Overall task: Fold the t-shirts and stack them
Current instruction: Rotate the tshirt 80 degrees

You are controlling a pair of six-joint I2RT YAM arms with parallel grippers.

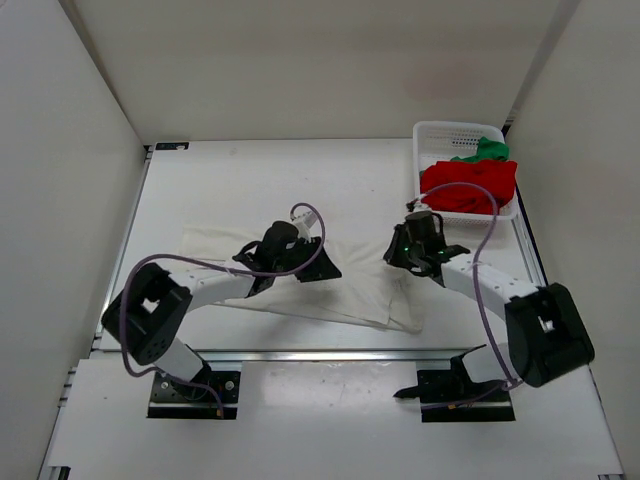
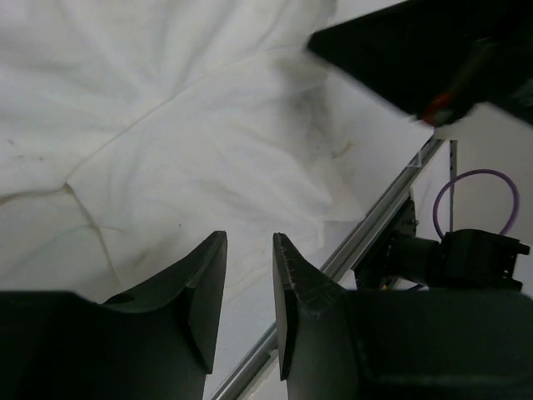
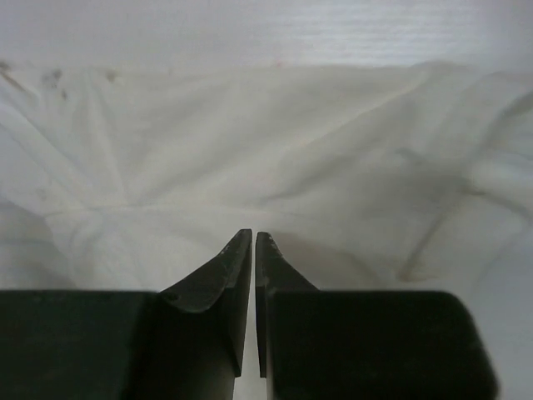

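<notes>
- Left gripper (image 1: 318,266) sat centre-left of the top view, over the cream-white shirt (image 1: 300,290). Left wrist view: fingers (image 2: 204,292) apart with a narrow gap, nothing between them, creased cloth below.
- Only the left wrist view caught the table's metal edge rail (image 2: 366,237) running diagonally at lower right, a purple cable loop (image 2: 475,204) beyond it, and a blurred dark shape across the upper right corner.
- Cream-white shirt lay spread and wrinkled on the white table (image 1: 250,180), mid-frame in the top view, between the two grippers. It filled most of both wrist views.
- Right gripper (image 1: 397,254) was centre-right, at the shirt's right edge. Right wrist view: fingertips (image 3: 237,250) close together, a hairline slit only, no cloth seen between.
- Faint grey smudges (image 3: 50,79) on the cloth showed in the right wrist view, upper left.
- Only the top view showed the white mesh basket (image 1: 430,130) at upper right, holding the red shirt (image 1: 470,185) with the green shirt (image 1: 490,150) behind it.
</notes>
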